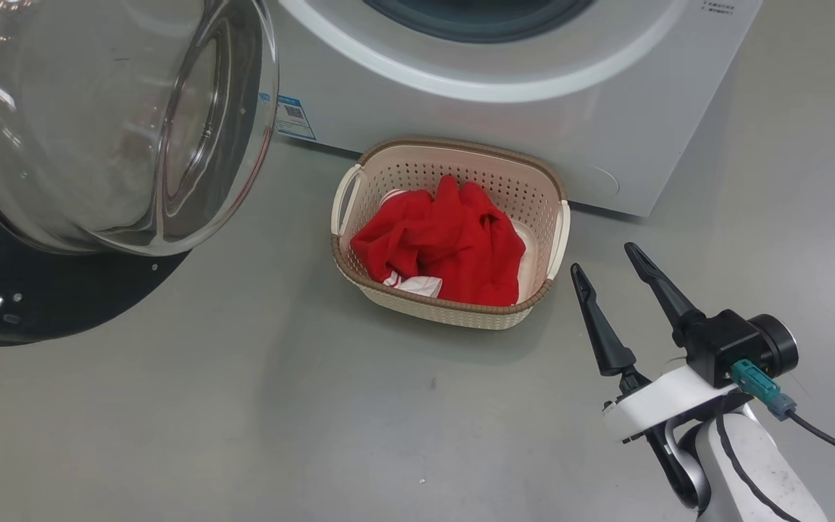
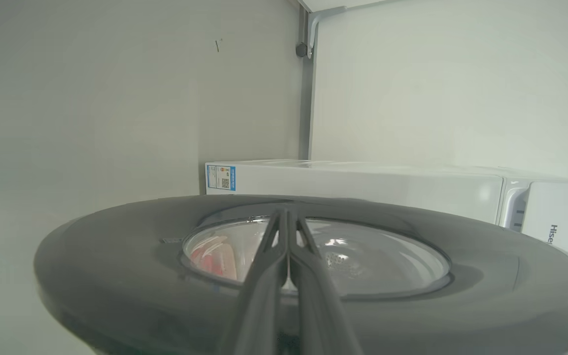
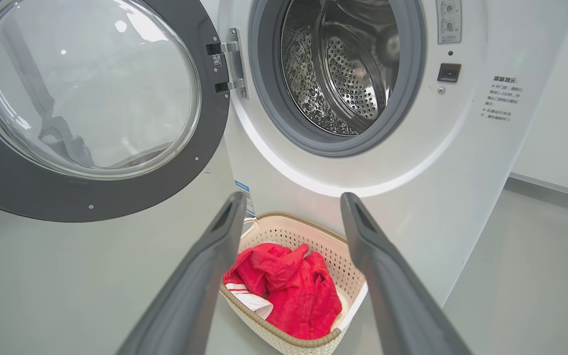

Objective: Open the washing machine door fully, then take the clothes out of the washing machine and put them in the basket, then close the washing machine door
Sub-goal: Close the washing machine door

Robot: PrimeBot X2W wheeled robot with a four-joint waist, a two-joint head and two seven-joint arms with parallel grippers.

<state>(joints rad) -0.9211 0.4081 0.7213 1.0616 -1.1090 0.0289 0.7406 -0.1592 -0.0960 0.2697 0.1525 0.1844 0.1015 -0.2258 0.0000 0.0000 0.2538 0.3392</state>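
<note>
Right gripper (image 1: 602, 257) hangs empty, long dark fingers spread, beside the small cream perforated plastic basket (image 1: 403, 177); bright red and red-striped white clothes (image 1: 454, 243) lie heaped inside it; left gripper (image 2: 285, 213), pinched together, points across the swung-open glossy black round washing machine door (image 2: 116, 256).

Bright, even light, soft shadows, glare spots on the washing machine door (image 1: 98, 145).

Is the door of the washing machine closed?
No, the door stands swung wide open on its hinge, and the steel drum is exposed.
</note>
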